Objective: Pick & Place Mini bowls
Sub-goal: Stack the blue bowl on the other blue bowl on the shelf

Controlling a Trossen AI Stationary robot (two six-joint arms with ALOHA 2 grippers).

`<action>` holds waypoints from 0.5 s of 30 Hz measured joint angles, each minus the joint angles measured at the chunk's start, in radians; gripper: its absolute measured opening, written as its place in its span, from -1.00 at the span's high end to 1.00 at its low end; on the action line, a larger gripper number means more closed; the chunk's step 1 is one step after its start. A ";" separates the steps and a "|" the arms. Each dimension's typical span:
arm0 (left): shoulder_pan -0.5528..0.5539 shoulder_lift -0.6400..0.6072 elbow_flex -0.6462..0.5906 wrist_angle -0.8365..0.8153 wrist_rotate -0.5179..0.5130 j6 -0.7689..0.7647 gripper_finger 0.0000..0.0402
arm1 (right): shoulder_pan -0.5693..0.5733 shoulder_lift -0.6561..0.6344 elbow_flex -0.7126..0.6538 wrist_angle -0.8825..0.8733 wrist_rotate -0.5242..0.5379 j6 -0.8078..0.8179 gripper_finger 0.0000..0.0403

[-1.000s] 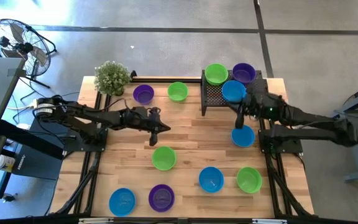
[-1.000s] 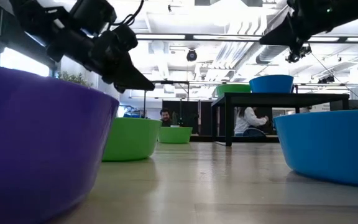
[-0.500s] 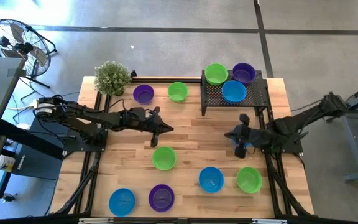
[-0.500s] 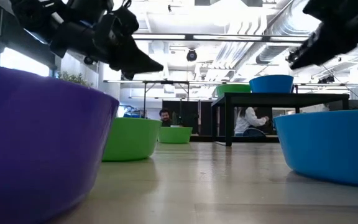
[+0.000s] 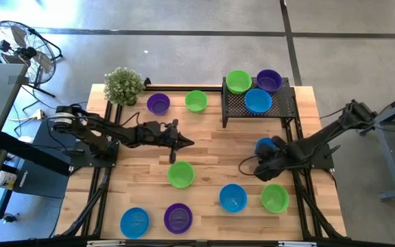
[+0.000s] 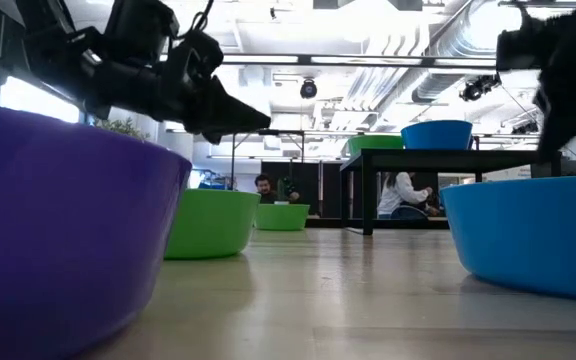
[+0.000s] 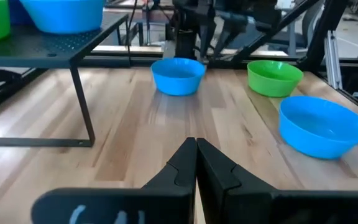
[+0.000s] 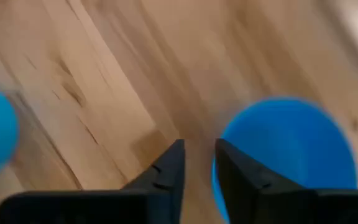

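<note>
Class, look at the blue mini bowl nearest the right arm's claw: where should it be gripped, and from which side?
Grip the thin rim of the blue mini bowl, one finger inside and one outside the wall, coming down from above. It sits upright and open-mouthed on the table, its body too wide to span. The right claw, slightly open, hovers beside it; the side facing it looks the likeliest approach.

Mini bowls blue, green, purple; rack black.

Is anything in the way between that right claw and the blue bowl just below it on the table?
Nothing visible. In the high view the right claw hangs right at the nearest blue mini bowl and partly covers its rim. The green mini bowl lies off to the side, out of that path.
</note>
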 joint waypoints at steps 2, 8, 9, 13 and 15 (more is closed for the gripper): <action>0.000 0.014 0.001 0.015 0.000 -0.002 1.00 | -0.001 0.044 -0.001 -0.005 -0.036 0.030 0.45; 0.000 0.015 0.001 0.010 0.001 -0.003 1.00 | -0.033 0.145 -0.001 -0.006 -0.074 0.039 0.23; 0.000 0.015 0.001 0.008 0.001 -0.001 1.00 | -0.043 0.157 -0.001 -0.009 -0.075 0.042 0.22; 0.000 0.015 0.001 0.003 0.005 0.000 1.00 | -0.086 0.200 -0.001 -0.029 -0.078 0.045 0.26; 0.000 0.015 0.001 -0.010 0.015 -0.001 1.00 | -0.104 0.220 -0.001 -0.033 -0.080 0.045 0.32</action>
